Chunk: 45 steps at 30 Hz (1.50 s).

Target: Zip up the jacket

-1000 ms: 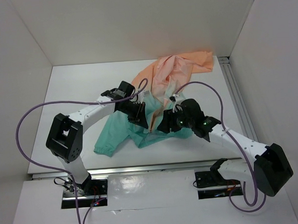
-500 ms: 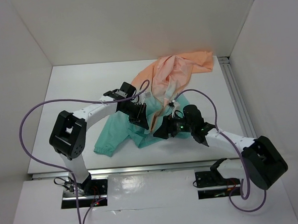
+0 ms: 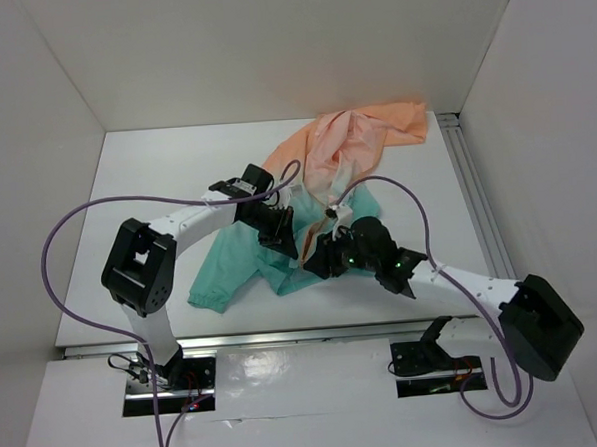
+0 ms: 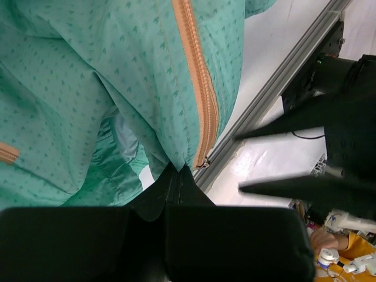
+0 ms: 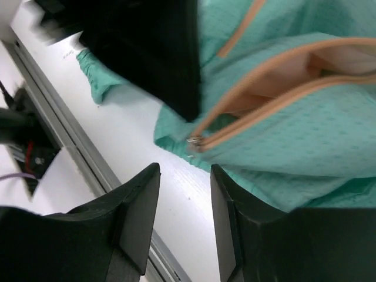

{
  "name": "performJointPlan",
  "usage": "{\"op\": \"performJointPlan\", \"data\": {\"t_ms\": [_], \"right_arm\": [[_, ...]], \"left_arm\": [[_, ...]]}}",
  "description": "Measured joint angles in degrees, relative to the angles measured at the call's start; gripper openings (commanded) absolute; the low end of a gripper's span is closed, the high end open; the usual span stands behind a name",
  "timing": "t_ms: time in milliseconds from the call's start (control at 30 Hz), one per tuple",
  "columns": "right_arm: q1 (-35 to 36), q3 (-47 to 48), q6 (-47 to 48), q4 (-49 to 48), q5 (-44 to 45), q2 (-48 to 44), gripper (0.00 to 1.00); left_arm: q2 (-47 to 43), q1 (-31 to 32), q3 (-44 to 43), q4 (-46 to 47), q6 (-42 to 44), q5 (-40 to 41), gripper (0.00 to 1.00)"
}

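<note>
The jacket (image 3: 350,146) lies crumpled mid-table, peach at the back and teal (image 3: 236,267) toward the front. My left gripper (image 3: 282,236) is shut on the teal hem (image 4: 176,154), right beside the lower end of the orange front zipper (image 4: 197,88). A small metal slider (image 4: 202,162) hangs at that end. My right gripper (image 3: 320,258) is open and empty. In the right wrist view its fingers (image 5: 141,205) straddle bare table just below the slider (image 5: 192,141), without touching it. The zipper's two sides (image 5: 276,97) gape apart above the slider.
A metal rail (image 3: 469,190) runs along the table's right side and another (image 5: 64,147) along the front edge. White walls enclose the table. A purple cable (image 3: 88,209) loops over the left arm. A teal sleeve cuff (image 3: 207,298) lies near the front edge.
My right gripper has moved left and slightly forward, closing in on the zipper's lower end beside the left gripper. The left gripper has held its grip in place.
</note>
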State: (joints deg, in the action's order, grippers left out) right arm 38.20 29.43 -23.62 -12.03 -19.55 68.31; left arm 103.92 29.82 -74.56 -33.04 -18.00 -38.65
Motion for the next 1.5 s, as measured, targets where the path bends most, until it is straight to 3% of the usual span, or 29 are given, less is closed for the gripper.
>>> {"op": "performJointPlan", "data": {"t_ms": [267, 667, 1167, 1500], "right_arm": [[20.33, -0.26, 14.47, 3.39, 30.49, -9.94, 0.54], [36.15, -0.61, 28.02, 3.5, 55.58, -2.69, 0.57], [37.94, -0.55, 30.95, 1.77, 60.7, -1.09, 0.57], [37.94, -0.5, 30.95, 1.81, 60.02, -1.51, 0.55]], "left_arm": [[0.13, -0.2, -1.22, -1.25, 0.15, -0.04, 0.0], [0.15, -1.05, -1.57, -1.6, 0.15, -0.02, 0.0], [0.15, -1.07, -1.57, -2.14, -0.83, 0.39, 0.0], [-3.67, -1.11, 3.76, -1.42, -14.62, 0.11, 0.0]]}}
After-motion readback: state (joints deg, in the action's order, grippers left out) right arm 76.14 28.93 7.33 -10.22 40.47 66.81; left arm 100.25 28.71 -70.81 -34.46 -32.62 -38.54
